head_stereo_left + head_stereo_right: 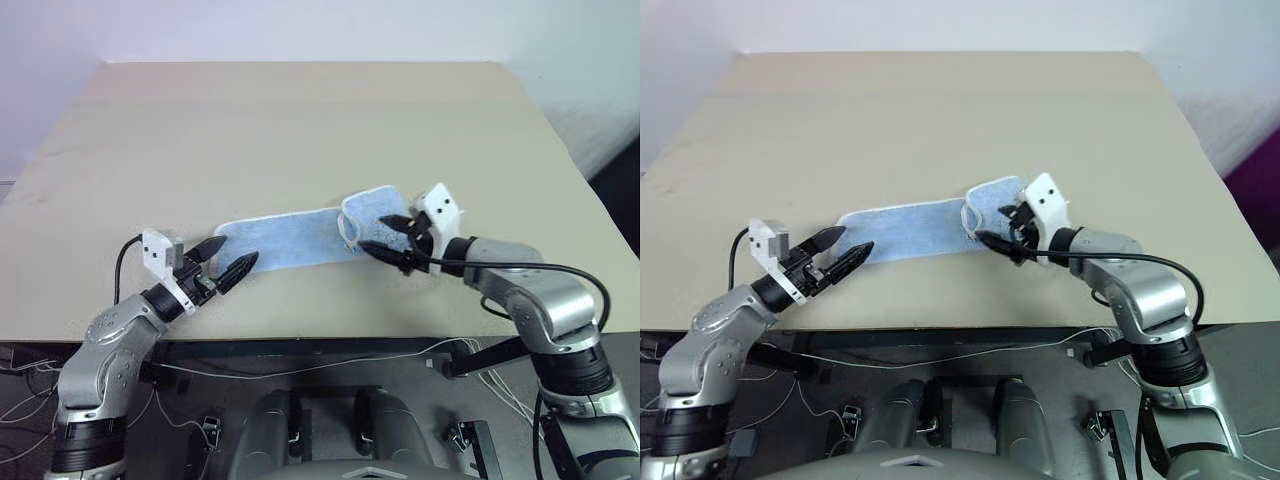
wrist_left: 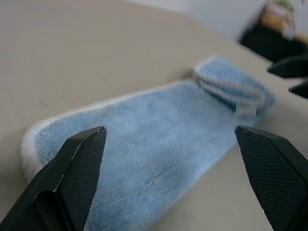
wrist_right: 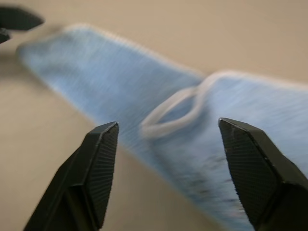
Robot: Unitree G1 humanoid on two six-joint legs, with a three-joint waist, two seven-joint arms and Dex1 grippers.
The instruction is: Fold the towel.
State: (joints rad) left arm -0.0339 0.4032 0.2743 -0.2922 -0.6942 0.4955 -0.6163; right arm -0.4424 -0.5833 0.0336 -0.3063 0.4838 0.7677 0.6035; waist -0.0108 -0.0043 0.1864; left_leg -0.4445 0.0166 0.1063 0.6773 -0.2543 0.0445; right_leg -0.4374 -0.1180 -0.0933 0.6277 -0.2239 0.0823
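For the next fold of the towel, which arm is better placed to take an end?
Probably the left. The left gripper stands open right at the flat near end of the towel, which lies unfolded on the table. The right gripper, also open, sits by the end already folded over.

The towel (image 1: 290, 240) is light blue terry with white edging and a white loop. Table (image 1: 300, 130) is plain beige, gripper fingers (image 1: 235, 268) black.

Light blue towel (image 1: 300, 238), white-edged, long folded strip on table, right end doubled over, white loop showing
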